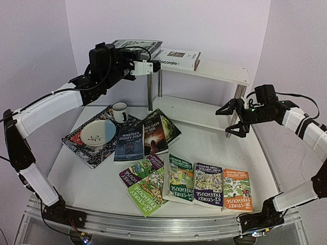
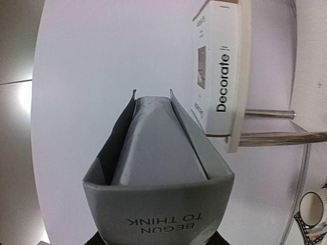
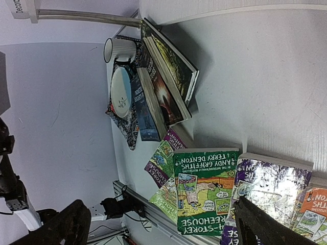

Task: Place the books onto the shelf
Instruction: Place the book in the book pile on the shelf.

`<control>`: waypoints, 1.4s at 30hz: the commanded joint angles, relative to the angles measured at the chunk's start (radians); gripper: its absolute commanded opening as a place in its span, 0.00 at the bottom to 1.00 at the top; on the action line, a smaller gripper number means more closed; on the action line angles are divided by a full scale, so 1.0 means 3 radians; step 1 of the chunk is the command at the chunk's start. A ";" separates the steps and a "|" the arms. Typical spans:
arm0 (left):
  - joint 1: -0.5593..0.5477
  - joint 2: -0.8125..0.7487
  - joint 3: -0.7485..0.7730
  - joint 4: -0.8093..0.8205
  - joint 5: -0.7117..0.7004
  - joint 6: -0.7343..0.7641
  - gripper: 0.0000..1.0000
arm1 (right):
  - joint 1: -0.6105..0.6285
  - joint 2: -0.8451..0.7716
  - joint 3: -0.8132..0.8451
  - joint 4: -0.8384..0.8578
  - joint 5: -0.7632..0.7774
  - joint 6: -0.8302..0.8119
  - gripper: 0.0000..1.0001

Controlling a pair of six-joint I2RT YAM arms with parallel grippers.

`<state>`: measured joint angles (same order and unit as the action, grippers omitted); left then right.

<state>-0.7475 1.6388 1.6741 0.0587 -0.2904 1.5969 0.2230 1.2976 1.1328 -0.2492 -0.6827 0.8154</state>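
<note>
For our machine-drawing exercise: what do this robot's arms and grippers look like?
The left arm and right arm have white links joined by black joints, on black bases. Black cables loop along them. The right gripper has dark fingers and a green light behind it; the left gripper shows a white front piece.

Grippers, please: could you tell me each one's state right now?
Left gripper: closed on the grey-white paperback book.
Right gripper: open, empty.

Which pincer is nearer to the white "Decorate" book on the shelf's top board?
Left. The left pincer, gripping a grey book, sits just left of the Decorate book at top-board height; the open right pincer hangs lower, by the shelf's right leg.
</note>
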 commanded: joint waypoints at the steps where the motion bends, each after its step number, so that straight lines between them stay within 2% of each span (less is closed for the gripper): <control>1: -0.0009 0.0184 0.0453 0.0322 0.0170 0.0103 0.10 | -0.0018 -0.0009 0.0059 -0.0054 -0.0013 -0.0046 0.98; 9: -0.0002 0.0822 0.1130 0.0326 0.0328 0.0146 0.10 | -0.0017 -0.0027 0.0059 -0.0054 0.0000 -0.0044 0.98; 17: -0.0003 0.1430 0.1838 0.0326 0.0624 -0.0043 0.12 | -0.0020 -0.0029 0.0045 -0.0054 0.0004 -0.0047 0.98; 26: -0.0005 0.1767 0.2106 0.0334 0.0847 -0.0167 0.17 | -0.0018 -0.0061 -0.0035 -0.0054 -0.0004 -0.0049 0.98; 30: -0.0009 0.1891 0.2213 0.0331 0.0902 -0.0192 0.14 | -0.0018 -0.0066 -0.0048 -0.0054 -0.0010 -0.0058 0.98; 36: -0.0009 0.2097 0.2451 0.0338 0.0942 -0.0231 0.26 | -0.0022 -0.0066 -0.0044 -0.0054 -0.0027 -0.0071 0.98; 42: -0.0004 0.2235 0.2648 0.0362 0.0956 -0.0250 0.34 | -0.0023 -0.0062 -0.0036 -0.0054 -0.0058 -0.0080 0.98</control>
<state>-0.7475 2.2999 2.3806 0.1012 -0.0203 1.5354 0.2226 1.2976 1.1236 -0.2546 -0.6736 0.8106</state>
